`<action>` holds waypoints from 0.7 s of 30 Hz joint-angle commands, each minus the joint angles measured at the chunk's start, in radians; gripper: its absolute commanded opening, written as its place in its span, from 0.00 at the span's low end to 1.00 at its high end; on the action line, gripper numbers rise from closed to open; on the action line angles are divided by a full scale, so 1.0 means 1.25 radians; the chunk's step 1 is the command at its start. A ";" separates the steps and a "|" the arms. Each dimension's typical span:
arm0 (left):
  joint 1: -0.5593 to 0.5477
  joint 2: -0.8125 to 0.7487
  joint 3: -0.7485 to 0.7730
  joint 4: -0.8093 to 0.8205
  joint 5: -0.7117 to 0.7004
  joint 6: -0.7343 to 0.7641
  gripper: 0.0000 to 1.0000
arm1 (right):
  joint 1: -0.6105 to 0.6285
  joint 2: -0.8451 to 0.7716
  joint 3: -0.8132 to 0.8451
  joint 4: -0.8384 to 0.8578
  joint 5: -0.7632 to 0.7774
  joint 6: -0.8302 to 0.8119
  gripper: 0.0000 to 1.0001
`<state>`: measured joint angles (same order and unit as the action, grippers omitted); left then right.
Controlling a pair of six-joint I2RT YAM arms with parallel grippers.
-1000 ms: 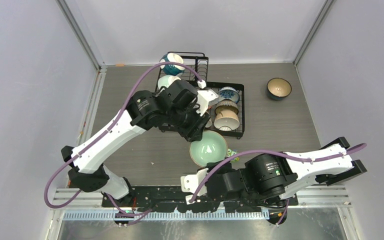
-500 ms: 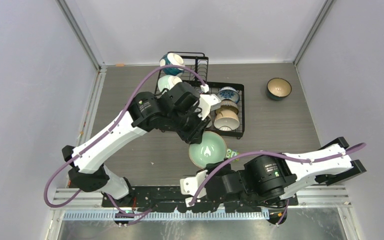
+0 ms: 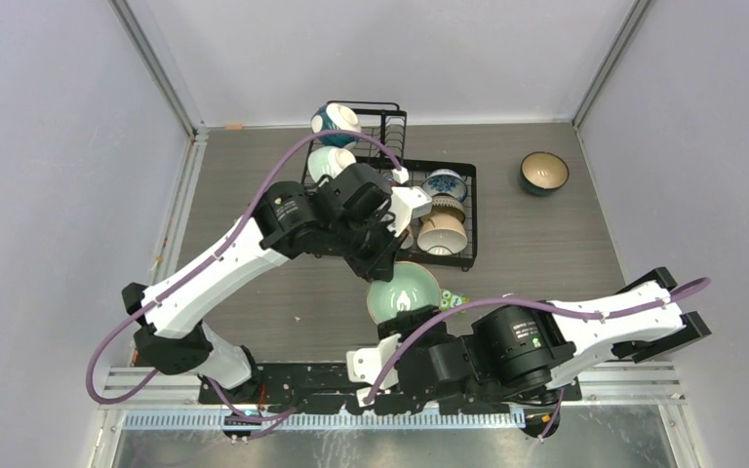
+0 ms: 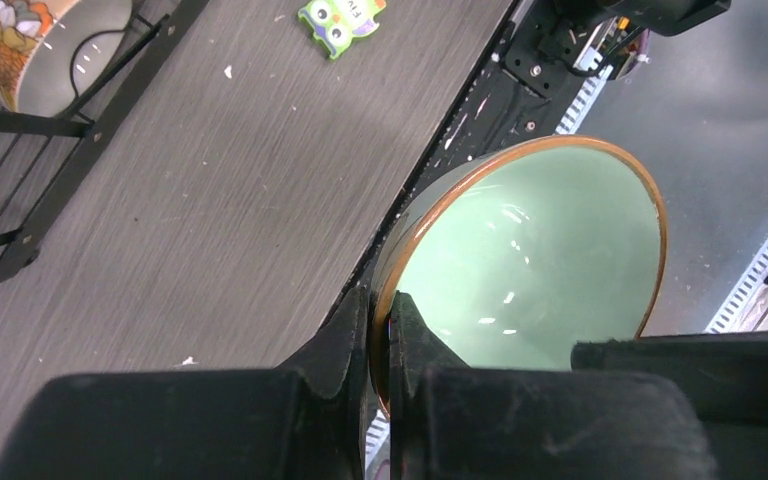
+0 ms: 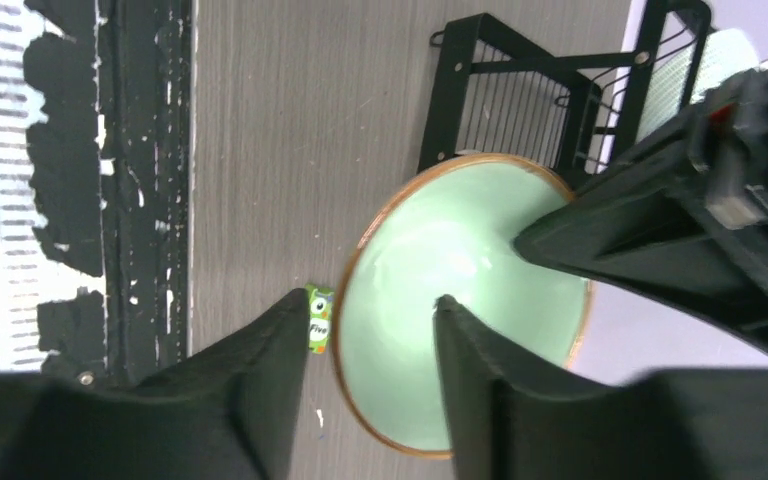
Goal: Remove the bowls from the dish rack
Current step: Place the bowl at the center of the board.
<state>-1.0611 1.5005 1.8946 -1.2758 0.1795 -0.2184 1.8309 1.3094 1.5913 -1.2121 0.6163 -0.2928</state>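
A mint green bowl (image 3: 405, 292) with a brown rim hangs tilted just in front of the dish rack (image 3: 470, 210). My left gripper (image 4: 381, 300) is shut on its rim, one finger inside the mint green bowl (image 4: 530, 250) and one outside. My right gripper (image 5: 372, 298) is open and straddles the near rim of the same bowl (image 5: 450, 270) without pinching it. The rack's upper part holds a teal bowl (image 3: 335, 121) and a pale green bowl (image 3: 329, 160). Its lower tray holds a blue-patterned bowl (image 3: 446, 182), a tan bowl (image 3: 442, 207) and a cream bowl (image 3: 442, 234).
A dark bowl (image 3: 544, 172) stands alone on the table at the back right. A small green toy block (image 3: 453, 300) lies beside the held bowl, and in the right wrist view the block (image 5: 318, 318) sits by my outer finger. Grey walls enclose the table.
My left gripper has shut on the mint green bowl's rim and drawn it slightly toward the near edge. My right gripper has opened at the bowl's near rim.
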 commanded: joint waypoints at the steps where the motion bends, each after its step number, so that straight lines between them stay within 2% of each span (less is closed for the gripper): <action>1: -0.006 -0.042 -0.015 0.040 -0.008 -0.015 0.00 | 0.004 0.001 0.062 0.028 0.024 0.017 0.65; 3: -0.006 -0.053 -0.025 0.050 -0.026 -0.025 0.00 | 0.004 0.003 0.072 0.029 0.017 0.035 0.77; 4: -0.005 -0.058 -0.028 0.054 -0.034 -0.030 0.00 | 0.004 0.003 0.079 0.031 0.014 0.044 0.94; 5: -0.004 -0.063 -0.031 0.056 -0.044 -0.033 0.00 | 0.004 0.003 0.087 0.036 0.014 0.053 0.98; 12: -0.005 -0.103 -0.055 0.079 -0.133 -0.062 0.00 | 0.005 -0.009 0.143 0.095 0.046 0.142 1.00; 19: -0.001 -0.177 -0.136 0.118 -0.290 -0.096 0.00 | -0.003 -0.044 0.152 0.245 0.223 0.264 1.00; 21: 0.002 -0.206 -0.158 0.130 -0.325 -0.113 0.00 | -0.032 -0.060 0.163 0.289 0.257 0.280 1.00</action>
<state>-1.0645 1.3220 1.7172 -1.2179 -0.1184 -0.3073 1.8275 1.2926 1.7340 -1.0161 0.7788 -0.0433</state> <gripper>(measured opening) 0.055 0.996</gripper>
